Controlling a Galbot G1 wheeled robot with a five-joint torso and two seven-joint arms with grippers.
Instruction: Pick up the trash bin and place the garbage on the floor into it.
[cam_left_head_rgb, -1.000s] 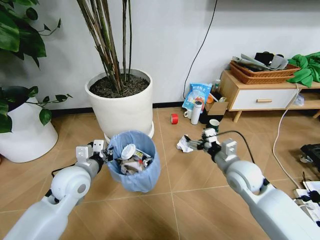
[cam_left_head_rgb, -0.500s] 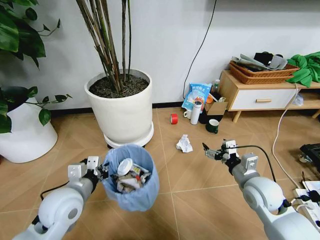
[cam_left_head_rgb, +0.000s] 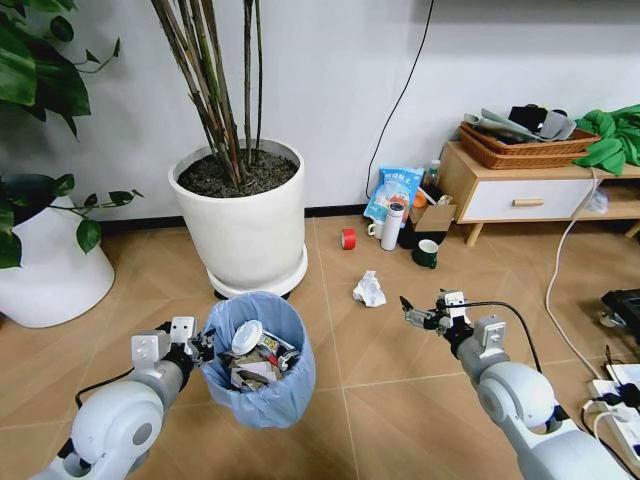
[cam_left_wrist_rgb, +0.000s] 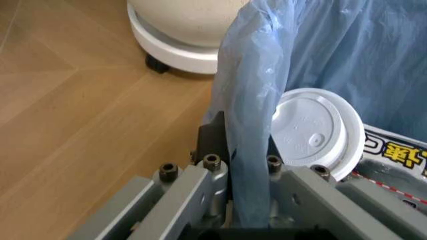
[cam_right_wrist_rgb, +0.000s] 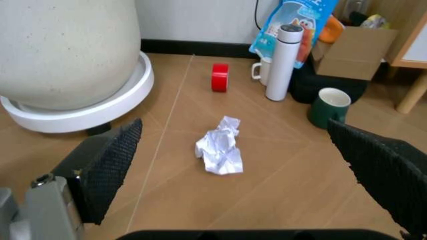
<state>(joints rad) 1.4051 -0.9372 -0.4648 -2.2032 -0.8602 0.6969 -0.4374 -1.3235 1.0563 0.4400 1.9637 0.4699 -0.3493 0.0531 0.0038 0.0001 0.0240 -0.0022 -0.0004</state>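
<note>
Paper wad (cam_left_head_rgb: 369, 288) lies on the floor (cam_left_head_rgb: 380, 350) right of the bin (cam_left_head_rgb: 256, 358), near the green mug (cam_left_head_rgb: 427, 252): light, soft, crushable, so pinch it across the middle. Right gripper (cam_left_head_rgb: 417, 316) hangs jaws apart, short of it. Left gripper (cam_left_head_rgb: 197, 345) is clamped on the bin rim. Versus a second ago, both arms are pulled back and the bin sits lower.

The room is evenly and brightly lit by soft, diffuse light, with only faint shadows on the floor (cam_left_head_rgb: 380, 350) beneath the white plant pot (cam_left_head_rgb: 240, 215). The head view is sharp throughout. In the left wrist view the nearest gripper (cam_left_wrist_rgb: 250, 195) parts look slightly soft; in the right wrist view the dark fingertips (cam_right_wrist_rgb: 110, 160) blur at the edges.
</note>
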